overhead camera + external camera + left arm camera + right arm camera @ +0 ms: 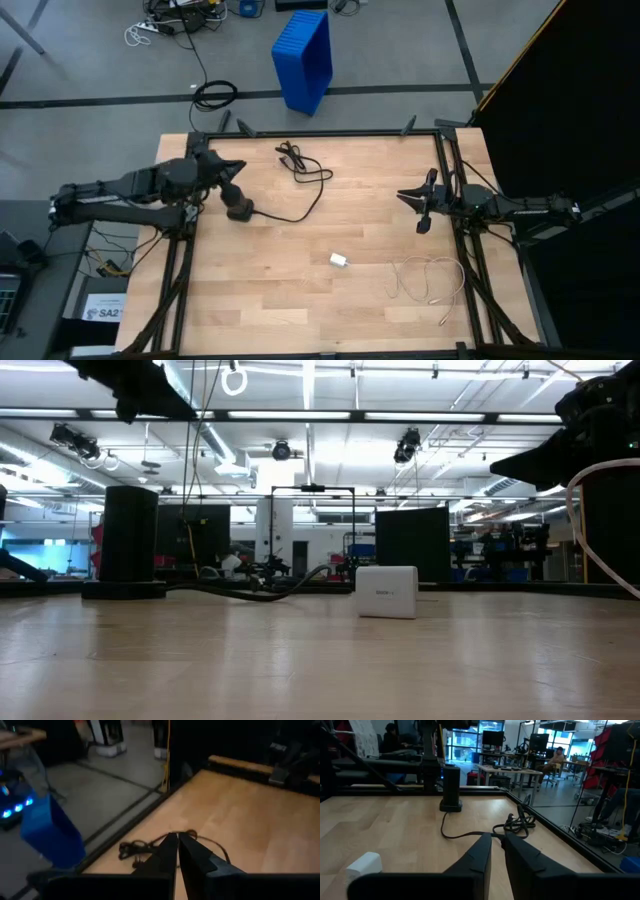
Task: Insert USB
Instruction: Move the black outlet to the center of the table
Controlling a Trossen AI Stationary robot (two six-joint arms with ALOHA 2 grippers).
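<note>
So nothing was plugged in yet. My left gripper hung over the back-left part of the tabletop, fingers pressed together and holding nothing, just above the black block that the black cable runs out of. My right gripper sat by the right edge, fingers nearly touching, also empty (you could see straight past them to the wood in the right wrist view).

The stuff I actually needed was toward the front: the little white charger lay alone near the middle, and the white cable was looped front-right, well apart from it, with one end trailing toward the front edge. I couldn't make out the plug itself from up top, too small.

My take on doing this step well: spread the right fingers first, then come down on the white cable right behind its plug, not mid-loop, so the tip doesn't flop around. The charger looked light enough to skid, so I figured the left arm should come over and pin it before any pushing. Line the plug up square with the port, because going in crooked would probably just shove the charger across the wood.
</note>
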